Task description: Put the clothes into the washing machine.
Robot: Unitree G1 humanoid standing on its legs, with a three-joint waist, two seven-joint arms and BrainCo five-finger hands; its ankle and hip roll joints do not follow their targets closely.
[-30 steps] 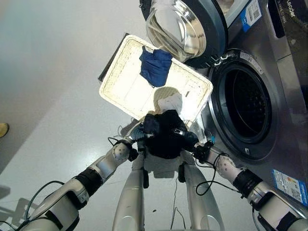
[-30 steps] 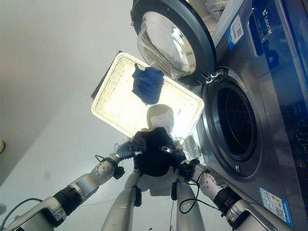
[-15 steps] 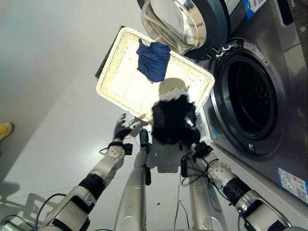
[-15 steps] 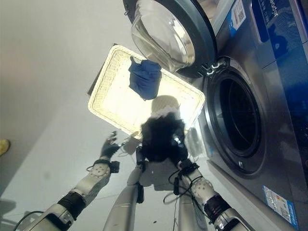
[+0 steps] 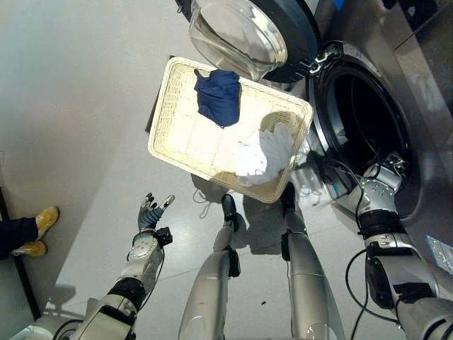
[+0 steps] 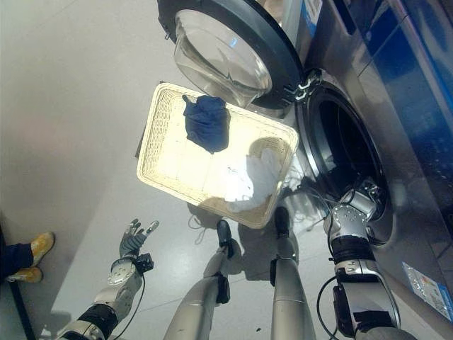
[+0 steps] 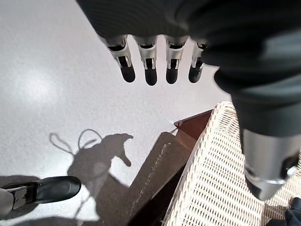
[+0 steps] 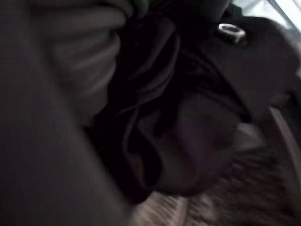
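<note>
Black garment (image 8: pixel 188 117) bunched, at washer drum (image 5: pixel 368 120)

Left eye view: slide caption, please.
Right hand at washing machine's open drum; open left hand idle; woven white basket holds clothes.

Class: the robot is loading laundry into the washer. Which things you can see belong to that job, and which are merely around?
Part of the job:
- washing machine, door open
- wicker basket
- blue garment in the basket
- white garment in the basket
- black garment at the right robot hand, at the drum mouth
- left robot hand, open

Merely around:
- person's yellow shoes
</note>
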